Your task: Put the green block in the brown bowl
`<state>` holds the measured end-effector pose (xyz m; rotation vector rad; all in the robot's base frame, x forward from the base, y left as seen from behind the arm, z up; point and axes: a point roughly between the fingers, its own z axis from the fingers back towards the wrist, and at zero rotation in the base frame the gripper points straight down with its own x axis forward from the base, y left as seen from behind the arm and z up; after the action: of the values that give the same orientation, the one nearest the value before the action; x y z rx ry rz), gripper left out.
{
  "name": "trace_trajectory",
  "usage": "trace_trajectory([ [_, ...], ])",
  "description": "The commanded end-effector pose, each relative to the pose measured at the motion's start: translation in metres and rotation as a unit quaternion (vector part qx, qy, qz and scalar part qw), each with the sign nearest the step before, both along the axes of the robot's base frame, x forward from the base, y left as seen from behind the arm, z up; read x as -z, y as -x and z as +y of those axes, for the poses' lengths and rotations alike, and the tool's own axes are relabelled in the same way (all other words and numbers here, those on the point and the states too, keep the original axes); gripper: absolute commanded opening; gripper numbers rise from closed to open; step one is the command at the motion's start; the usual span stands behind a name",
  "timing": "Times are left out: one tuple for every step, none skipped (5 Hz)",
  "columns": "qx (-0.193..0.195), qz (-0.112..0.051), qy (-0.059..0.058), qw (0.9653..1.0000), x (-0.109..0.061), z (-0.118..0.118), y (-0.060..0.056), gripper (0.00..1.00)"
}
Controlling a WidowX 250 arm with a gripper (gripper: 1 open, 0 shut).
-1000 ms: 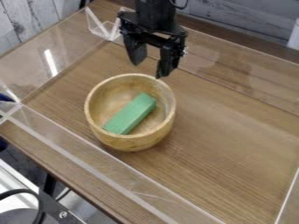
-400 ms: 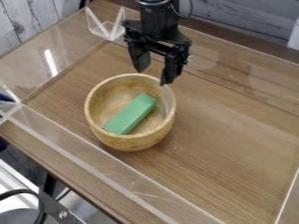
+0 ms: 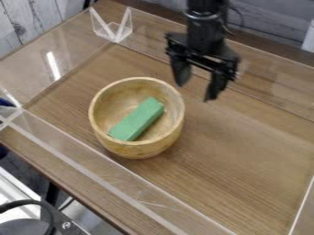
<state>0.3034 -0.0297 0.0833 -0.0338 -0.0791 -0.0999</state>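
Note:
The green block [image 3: 136, 120] lies tilted inside the brown bowl [image 3: 168, 141], which sits on the wooden table at centre left. My gripper [image 3: 200, 83] hangs pointing down above the table, to the right of and behind the bowl. Its two black fingers stand apart with nothing between them. It touches neither the bowl nor the block.
Clear acrylic walls [image 3: 73, 165] ring the wooden tabletop [image 3: 245, 156]. A clear bracket [image 3: 113, 26] stands at the back left corner. Dark cables and equipment [image 3: 25, 216] sit below the front left edge.
The gripper has moved to the right, away from above the bowl's back rim, staying open. The block and bowl have not moved.

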Motion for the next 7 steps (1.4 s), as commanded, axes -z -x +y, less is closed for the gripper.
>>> trace_trajectory([
  [0.000,-0.042,0.004,0.9991,-0.014,-0.023,-0.022,1.00],
  [-0.006,-0.058,0.005,0.9983,-0.014,-0.021,-0.037,1.00],
  [-0.008,-0.064,0.003,0.9979,-0.022,-0.012,-0.030,1.00],
  [-0.012,-0.075,0.002,0.9971,-0.032,-0.003,-0.023,1.00],
  [-0.026,-0.085,0.006,0.9961,-0.039,0.005,-0.018,1.00],
  [-0.043,-0.094,0.006,0.9947,-0.035,0.008,-0.029,1.00],
  [-0.045,-0.090,0.006,0.9949,-0.027,0.006,-0.035,1.00],
])
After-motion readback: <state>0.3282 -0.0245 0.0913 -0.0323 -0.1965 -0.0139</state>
